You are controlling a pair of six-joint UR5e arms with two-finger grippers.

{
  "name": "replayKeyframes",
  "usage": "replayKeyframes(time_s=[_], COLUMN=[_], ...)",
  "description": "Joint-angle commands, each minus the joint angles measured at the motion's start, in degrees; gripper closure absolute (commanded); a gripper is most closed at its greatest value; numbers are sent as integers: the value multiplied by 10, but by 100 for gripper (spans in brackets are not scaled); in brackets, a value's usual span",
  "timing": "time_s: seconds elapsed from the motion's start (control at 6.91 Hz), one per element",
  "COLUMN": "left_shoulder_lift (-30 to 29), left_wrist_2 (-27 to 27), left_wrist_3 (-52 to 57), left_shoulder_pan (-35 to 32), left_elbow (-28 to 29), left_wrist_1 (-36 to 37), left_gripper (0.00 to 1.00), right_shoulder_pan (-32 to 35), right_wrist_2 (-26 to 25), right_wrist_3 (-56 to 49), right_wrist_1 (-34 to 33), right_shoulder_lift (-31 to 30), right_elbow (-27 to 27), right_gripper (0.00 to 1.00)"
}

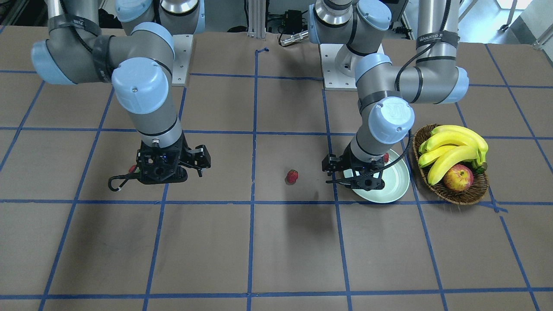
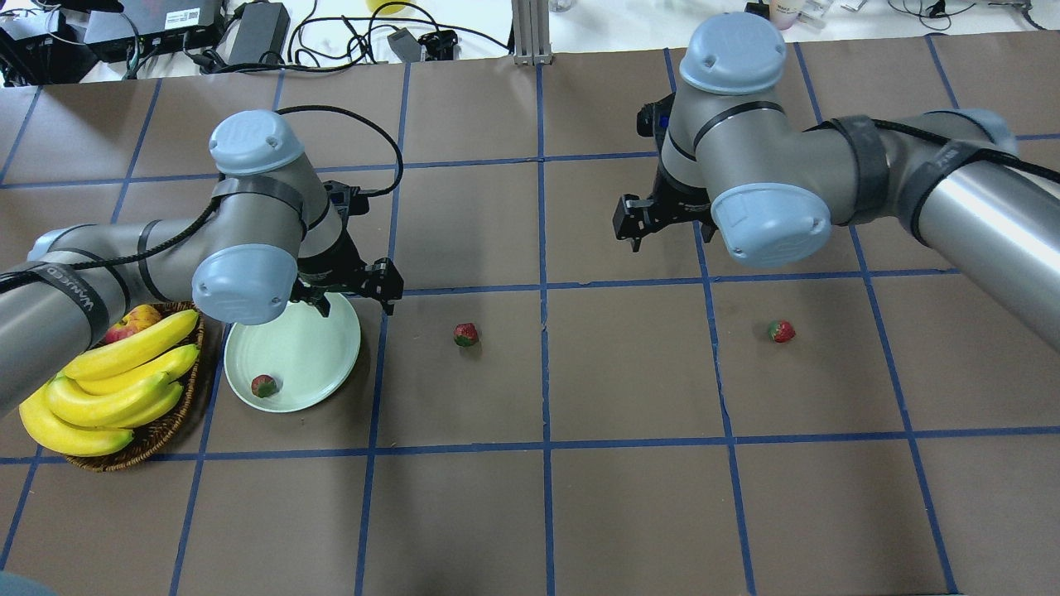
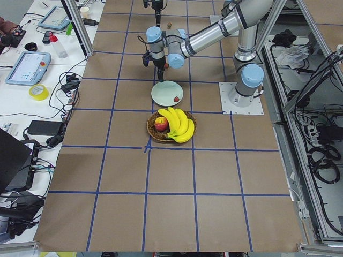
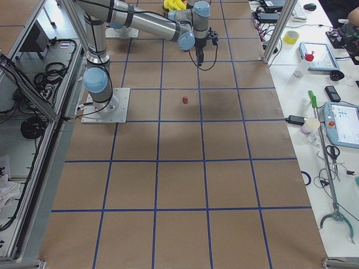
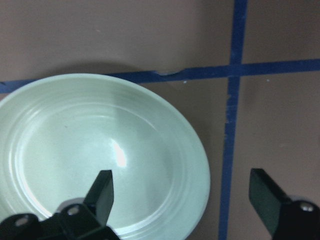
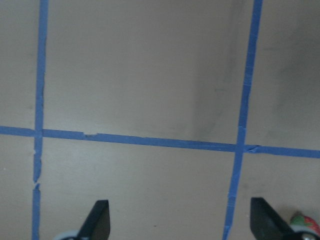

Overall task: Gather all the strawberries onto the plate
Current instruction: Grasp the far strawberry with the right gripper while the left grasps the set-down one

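Note:
The pale mint plate [image 2: 308, 346] lies on the table's left side beside the basket. One strawberry [image 2: 263, 386] lies in it near its near rim. A second strawberry [image 2: 465, 334] lies on the paper to the plate's right and also shows in the front view [image 1: 292, 176]. A third strawberry [image 2: 780, 331] lies on the right side. My left gripper [image 2: 356, 296] is open and empty over the plate's far right rim [image 5: 190, 150]. My right gripper [image 2: 654, 217] is open and empty above bare paper, beyond the third strawberry [image 6: 303, 223].
A brown wicker basket [image 2: 162, 429] with bananas [image 2: 116, 372] and a red-yellow apple [image 2: 132, 321] stands left of the plate, under my left forearm. Blue tape lines grid the brown table. Cables and equipment lie beyond the far edge.

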Motion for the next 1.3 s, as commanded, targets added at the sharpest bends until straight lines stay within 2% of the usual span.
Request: replayKeyframes(time_s=[0.0,0.29,0.43,0.58,0.72,0.87,1.01,1.16], left_shoulder_lift=[-18,-45,-56,-67,-71,-59,-62,-62], left_wrist_2=[-70,-71,-70,-78,-72,-71,-71,-72], left_wrist_3=[-79,-85,-86,-93,-93,-87,-90,-92], left_shoulder_pan=[-44,-72,-85,-87,-94,-98,-100,-102], left_elbow=[0,0,0,0,-2,-6,-9,-23], left_wrist_1=[38,95,108,111,110,110,108,107], left_gripper=[5,6,11,17,19,36,45,52], right_shoulder_pan=[-61,-139,-168,-174,-174,-174,-174,-174], right_wrist_2=[-9,-4,2,-7,-6,-5,-7,-7], right_wrist_3=[-87,-182,-200,-224,-221,-220,-224,-223], right_wrist_1=[-9,-103,-134,-177,-182,-185,-184,-184], right_shoulder_lift=[-29,-32,-30,-20,4,18,18,17], right_elbow=[76,159,193,215,215,214,214,214], right_gripper=[7,7,7,6,7,12,27,60])
